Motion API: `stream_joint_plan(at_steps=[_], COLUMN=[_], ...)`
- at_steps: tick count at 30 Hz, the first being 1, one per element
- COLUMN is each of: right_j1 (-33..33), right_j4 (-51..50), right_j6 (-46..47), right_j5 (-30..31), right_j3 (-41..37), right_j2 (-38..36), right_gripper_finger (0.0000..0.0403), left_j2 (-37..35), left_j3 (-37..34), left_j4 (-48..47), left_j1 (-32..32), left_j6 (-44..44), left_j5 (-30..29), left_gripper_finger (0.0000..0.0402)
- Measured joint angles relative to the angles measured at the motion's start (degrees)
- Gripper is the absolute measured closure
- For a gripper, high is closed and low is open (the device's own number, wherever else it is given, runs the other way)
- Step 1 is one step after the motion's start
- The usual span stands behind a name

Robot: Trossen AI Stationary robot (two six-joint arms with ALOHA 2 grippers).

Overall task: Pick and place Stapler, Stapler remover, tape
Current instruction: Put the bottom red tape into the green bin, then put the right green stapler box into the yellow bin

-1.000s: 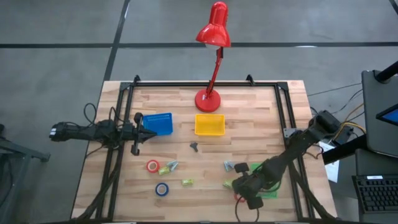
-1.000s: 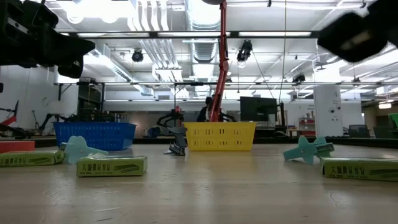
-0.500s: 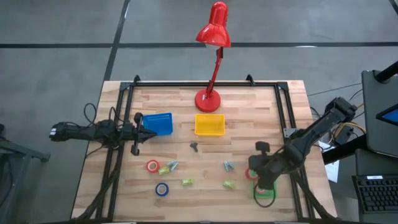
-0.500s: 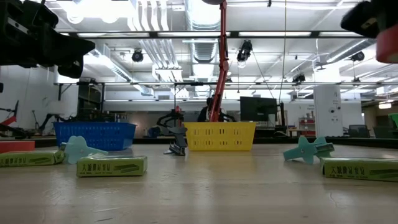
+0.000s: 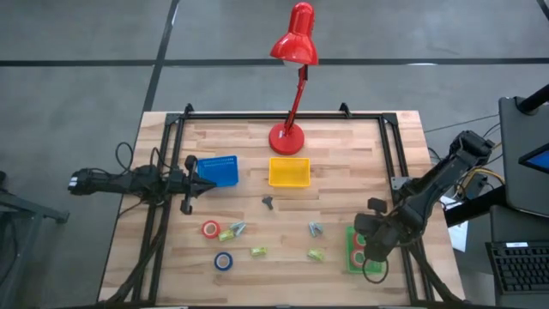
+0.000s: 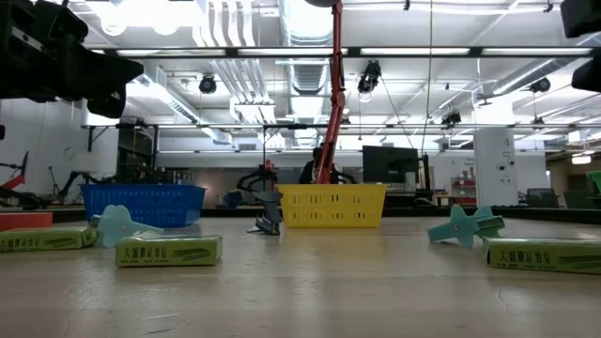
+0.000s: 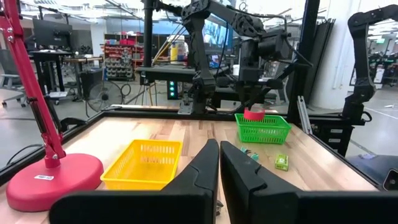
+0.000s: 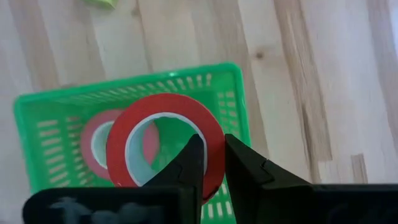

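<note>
My right gripper (image 8: 212, 142) (image 5: 364, 246) is shut on a red tape roll (image 8: 163, 102) and hovers over the green bin (image 8: 37, 112) (image 5: 352, 265) near the table's right near corner. A second red tape roll (image 8: 93, 144) lies flat inside that bin. Another red roll (image 5: 211, 229) and a blue roll (image 5: 223, 261) lie flat on the table at the left. Green staplers (image 5: 257, 251) (image 5: 316, 254) (image 5: 226, 233) and teal staple removers (image 5: 316, 228) (image 5: 239, 227) lie in between. My left gripper (image 5: 199, 183) (image 7: 219, 149) waits shut beside the blue bin (image 5: 218, 170). My right gripper pinches the red tape roll's ring wall (image 8: 214, 148), one finger (image 8: 194, 158) in the open centre and the other (image 8: 239, 163) outside. The fingers come from above, pointing down. The roll is lifted clear and hangs nearly flat over the green bin.
A yellow bin (image 5: 289, 172) and the red lamp's base (image 5: 286, 137) stand toward the far edge at the middle. A small black object (image 5: 268, 202) lies near the table's centre. A black frame (image 5: 283, 116) runs along the table's edges. Bare wood shows between yellow bin and green bin.
My right gripper has carried the red tape roll up from the table near the near edge, rightward and slightly toward the far edge, and now holds it over the green bin. In the low view the arm has moved right to the picture's upper right edge, where parts of it still show.
</note>
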Motion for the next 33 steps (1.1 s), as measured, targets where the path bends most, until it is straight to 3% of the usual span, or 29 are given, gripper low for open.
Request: stream_joint_plan(at_steps=[12,26,33], right_j1=[0.19,0.17,-0.09], right_j4=[1.04,1.24,4.02], right_j6=[3.98,5.78,-2.91], right_j5=[-1.49,-1.06,9.54], right_j3=[-0.86,0.56,5.92], right_j2=[0.0,-0.11,-0.24], right_gripper_finger=[0.0334,0.0268,0.0269], left_j2=[0.0,0.0,0.0], left_j3=[0.0,0.0,0.0], left_j4=[0.0,-0.02,0.0], left_j1=[0.0,0.0,0.0], left_j6=[-0.02,-0.02,-0.02], left_j5=[0.0,0.0,0.0], left_gripper_finger=[0.0381,0.038,0.0383])
